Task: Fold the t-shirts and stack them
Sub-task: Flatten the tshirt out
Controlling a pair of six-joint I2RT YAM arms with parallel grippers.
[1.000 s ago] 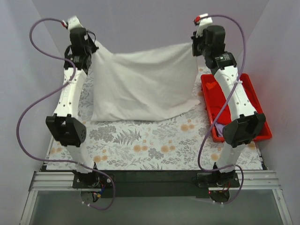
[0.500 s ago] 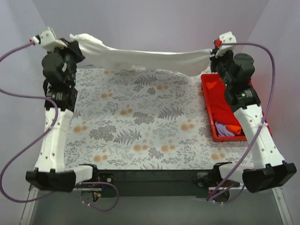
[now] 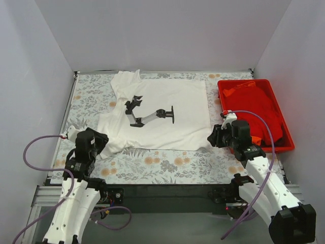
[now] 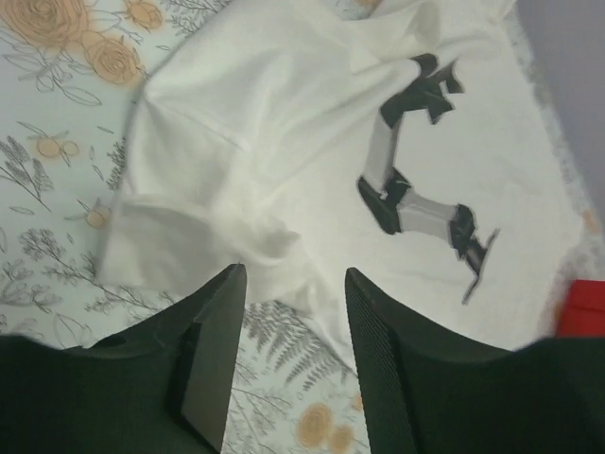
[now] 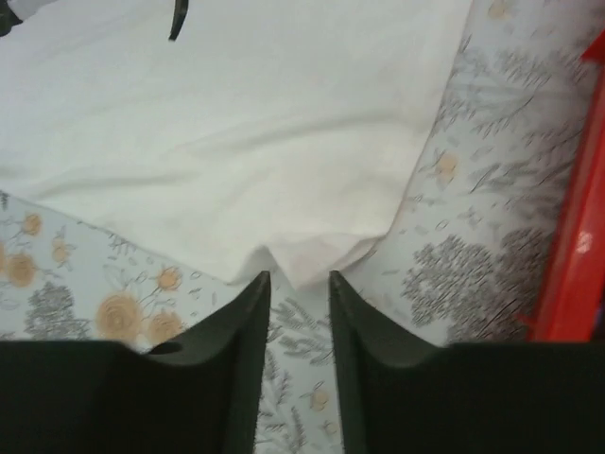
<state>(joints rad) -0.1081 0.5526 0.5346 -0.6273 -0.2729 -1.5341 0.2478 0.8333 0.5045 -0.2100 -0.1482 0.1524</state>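
The white t-shirt [image 3: 162,114] lies spread flat on the tablecloth, a black robot-arm print [image 3: 150,114] facing up. My left gripper [image 3: 103,143] is open just off the shirt's near left corner; in the left wrist view its jaws [image 4: 291,284] stand apart with the crumpled hem [image 4: 265,255] right beyond the tips. My right gripper [image 3: 213,136] is open at the near right corner [image 5: 312,260], nothing pinched between its jaws [image 5: 298,279]. The red t-shirt [image 3: 259,109] is bunched in the tray.
The red plastic tray [image 3: 242,81] stands at the table's right side, close to my right arm; its wall [image 5: 577,246] shows at the right of the right wrist view. The floral tablecloth [image 3: 167,162] covers the table. White walls close in both sides and the back.
The white shirt, stretched in the air between both shut grippers at the back, now lies flat. Both grippers have let go, opened, and come back to the near edge.
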